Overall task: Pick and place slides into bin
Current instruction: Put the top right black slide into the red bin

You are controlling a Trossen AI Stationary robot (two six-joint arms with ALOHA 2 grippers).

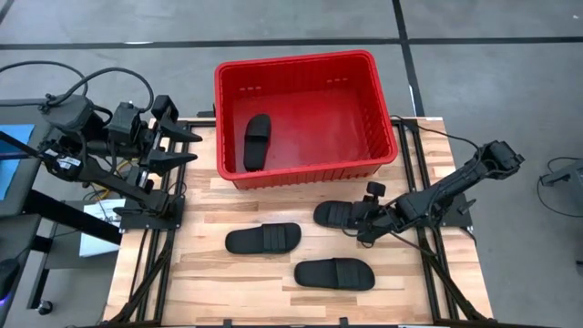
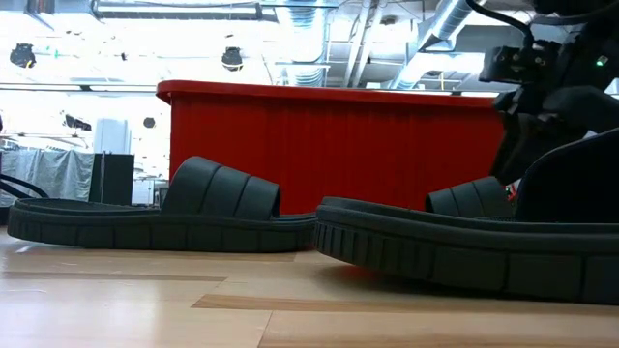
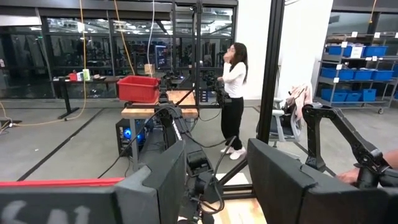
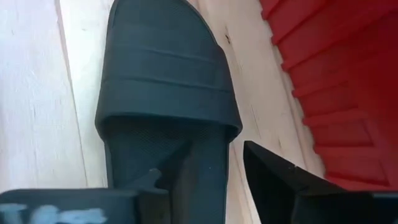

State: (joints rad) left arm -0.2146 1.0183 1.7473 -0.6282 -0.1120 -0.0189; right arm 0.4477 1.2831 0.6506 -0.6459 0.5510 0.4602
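Wooden tabletop (image 1: 273, 273): right claw (image 1: 362, 219) spread open over a slide (image 1: 335, 214) beside the bin (image 1: 305, 64); left claw (image 1: 187, 146) open.

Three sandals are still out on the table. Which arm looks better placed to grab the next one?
The right. Its gripper is open at the slide nearest the bin, one finger over its sole. The left gripper waits at the table's far left edge.

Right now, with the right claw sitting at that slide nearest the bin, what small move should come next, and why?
Probably close the right claw on the slide beside the bin. The right wrist view shows one finger over the slide's footbed and the other off its edge, jaws apart, so the sole's side sits between them. One slide already lies in the bin; three remain on the table.
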